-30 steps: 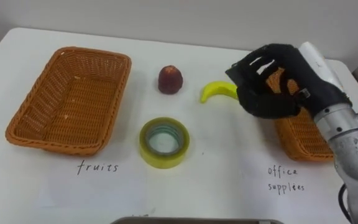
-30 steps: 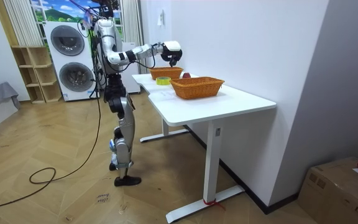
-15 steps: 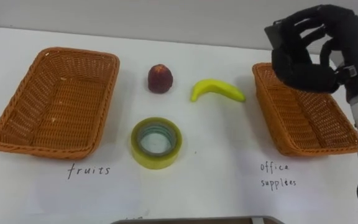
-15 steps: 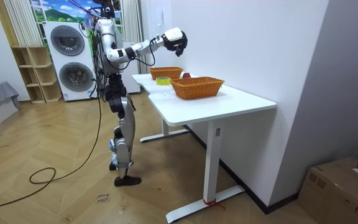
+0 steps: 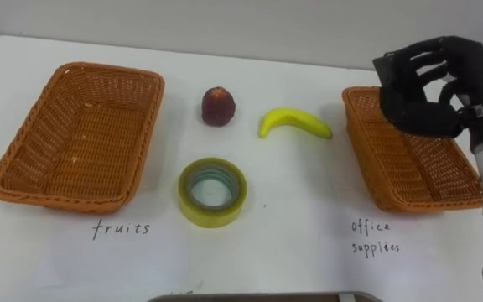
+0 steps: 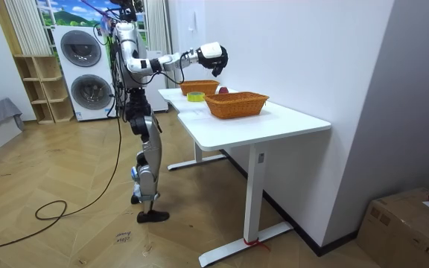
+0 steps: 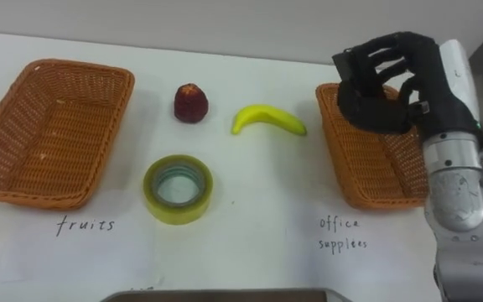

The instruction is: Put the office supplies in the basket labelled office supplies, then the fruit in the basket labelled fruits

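On the white table [image 5: 292, 243] lie a dark red fruit [image 5: 218, 106], a yellow banana [image 5: 294, 122] and a yellow-green roll of tape [image 5: 213, 192]. An empty wicker basket [image 5: 23, 180] stands at the left above the handwritten word "fruits" [image 5: 121, 228]. A second empty wicker basket [image 5: 392, 168] stands at the right above "office supplies" [image 5: 375, 236]. My right hand [image 5: 426, 92], black, hangs in the air over the far end of the right basket. Its fingers are loosely bent and spread, with a small dark object in them. The room view has that hand [image 6: 216, 56] raised over the table.
The table's far edge meets a pale wall. A dark edge [image 5: 258, 297] runs along the bottom of the eye view. In the room view I stand at the table's long side, with washing machines [image 6: 84, 71] and shelves behind me.
My right hand has gone from beside the banana up and to the right, over the right basket, and has since sunk a little. The banana, fruit and tape lie where they were.
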You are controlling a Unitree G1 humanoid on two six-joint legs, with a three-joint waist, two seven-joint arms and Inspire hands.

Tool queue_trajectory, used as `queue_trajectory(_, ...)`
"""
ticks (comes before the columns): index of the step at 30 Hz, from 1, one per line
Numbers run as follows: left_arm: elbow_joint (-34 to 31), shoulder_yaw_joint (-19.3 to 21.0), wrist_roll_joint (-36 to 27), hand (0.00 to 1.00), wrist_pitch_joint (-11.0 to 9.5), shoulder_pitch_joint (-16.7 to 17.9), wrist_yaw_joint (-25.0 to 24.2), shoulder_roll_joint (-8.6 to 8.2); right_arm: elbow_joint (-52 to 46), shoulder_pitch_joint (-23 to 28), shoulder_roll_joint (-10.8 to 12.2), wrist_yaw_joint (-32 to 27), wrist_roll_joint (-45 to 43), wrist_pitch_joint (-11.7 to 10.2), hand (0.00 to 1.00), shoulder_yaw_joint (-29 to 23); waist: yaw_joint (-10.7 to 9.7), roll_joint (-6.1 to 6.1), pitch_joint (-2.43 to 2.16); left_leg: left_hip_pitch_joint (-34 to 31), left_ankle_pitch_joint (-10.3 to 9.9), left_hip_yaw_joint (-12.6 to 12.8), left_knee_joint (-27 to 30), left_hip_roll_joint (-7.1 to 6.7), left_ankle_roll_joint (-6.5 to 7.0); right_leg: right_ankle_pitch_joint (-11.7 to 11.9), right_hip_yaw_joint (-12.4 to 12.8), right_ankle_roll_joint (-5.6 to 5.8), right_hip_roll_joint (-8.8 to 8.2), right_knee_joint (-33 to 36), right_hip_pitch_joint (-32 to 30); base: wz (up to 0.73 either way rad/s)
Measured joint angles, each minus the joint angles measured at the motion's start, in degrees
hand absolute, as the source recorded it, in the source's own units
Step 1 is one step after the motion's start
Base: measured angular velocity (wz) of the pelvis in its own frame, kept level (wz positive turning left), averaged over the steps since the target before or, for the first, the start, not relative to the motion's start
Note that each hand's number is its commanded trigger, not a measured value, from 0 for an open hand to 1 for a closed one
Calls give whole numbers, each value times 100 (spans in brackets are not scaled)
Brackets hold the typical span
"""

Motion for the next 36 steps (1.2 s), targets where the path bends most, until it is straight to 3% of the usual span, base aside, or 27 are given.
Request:
queue_trajectory(7, 27, 57, 9, 0, 17, 37, -63, 24, 279, 0, -21, 1, 239, -14, 100, -1, 14, -15, -10, 1, -1, 3, 8, 0, -1, 1, -15, -1, 4, 9, 0, 0)
queue_trajectory(15, 70, 82, 220, 0, 113, 11, -71, 17, 763, -1, -21, -128, 429, -17, 100, -3, 19, 40, 25, -17, -2, -6, 3, 4, -1, 1, -32, -2, 4, 6, -24, 0)
queue_trajectory(24, -56, 84, 375, 0, 161, -13, -54, 9, 1324, -224, -24, -365, 425, -22, 100, -2, 9, 88, -10, -77, -1, -8, 49, 0, -1, 1, -146, -2, -23, -3, -65, 1)
queue_trajectory(36, -55, 104, 374, 0, 165, 90, -52, 6, 1555, -224, -24, -374, 498, -24, 100, 1, 13, 107, -9, -1, 0, -22, 44, 9, -2, 1, -187, -2, -37, -2, 5, 0)
